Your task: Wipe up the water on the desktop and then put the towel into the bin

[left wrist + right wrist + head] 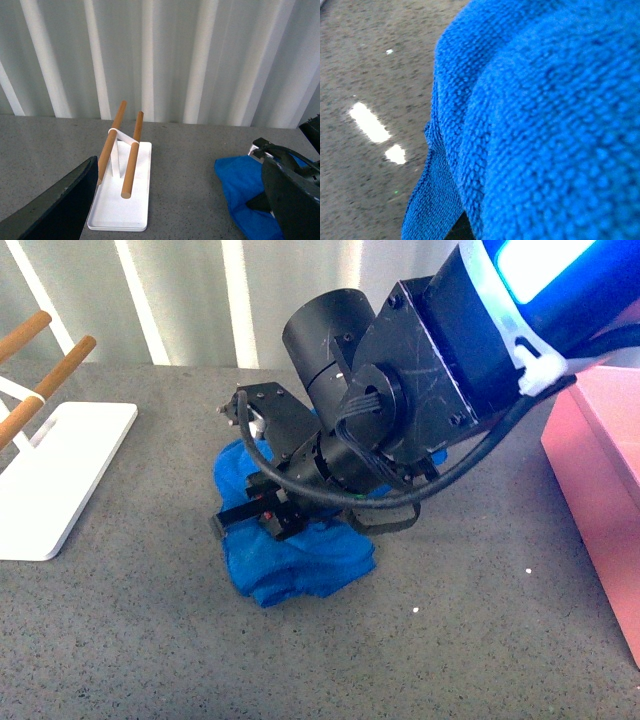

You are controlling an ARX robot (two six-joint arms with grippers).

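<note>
Front view: my right fingers (245, 512) are pushed down into the blue towel (310, 560), which lies bunched on the grey desk (150, 640), between the white rack (60, 470) on the left and the pink bin (600, 470) at the right edge. Those fingers pinch cloth, not only press on it. The towel looks soft, light and limp, heavier where wet. It should be taken by a thick fold near its middle, so that no corner trails.

Left wrist view: my left fingers (60, 205) stand wide with nothing between them. Only here do the rack's wooden rods (131, 155) show whole.

Right wrist view: looped pile fills the picture, a weave no other view gives. Beside it are two bright glints (367, 122), possibly water left on the desk.
</note>
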